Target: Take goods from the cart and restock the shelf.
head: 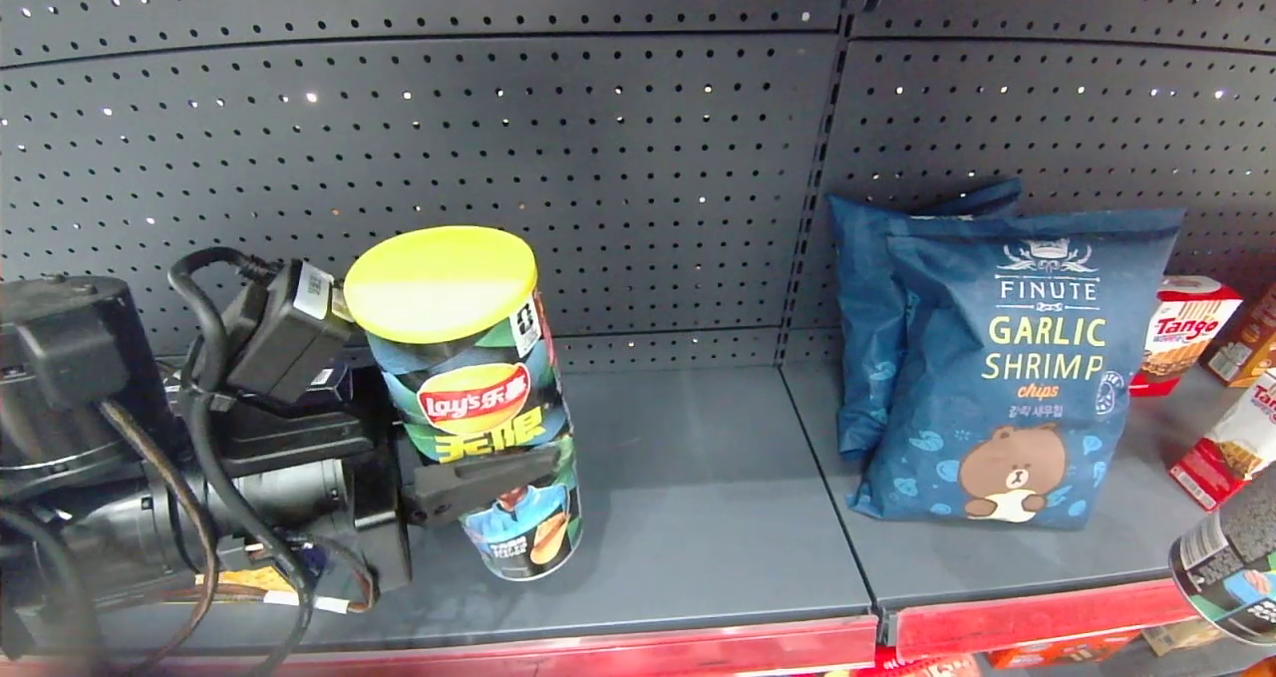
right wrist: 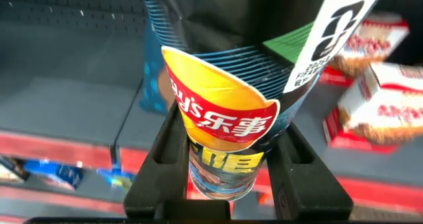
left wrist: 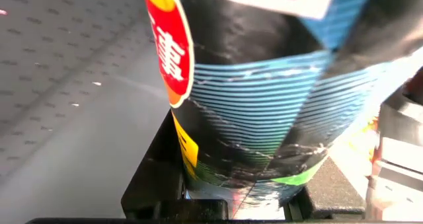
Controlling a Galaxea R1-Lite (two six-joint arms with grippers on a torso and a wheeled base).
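My left gripper (head: 498, 483) clamped on can (head: 469, 358), tilted above shelf (head: 698, 498), left end; right gripper (right wrist: 228, 168) clasps second can (right wrist: 231, 112) near shelf's right front edge (head view catches one end, wrist view its label); count: two cans, two bags (head: 1007, 378), three boxes (head: 1186, 328).

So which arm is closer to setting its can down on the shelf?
Left. The left gripper has the yellow-lidded can tilted, base still above the shelf. The right gripper holds the second can out by the front edge.
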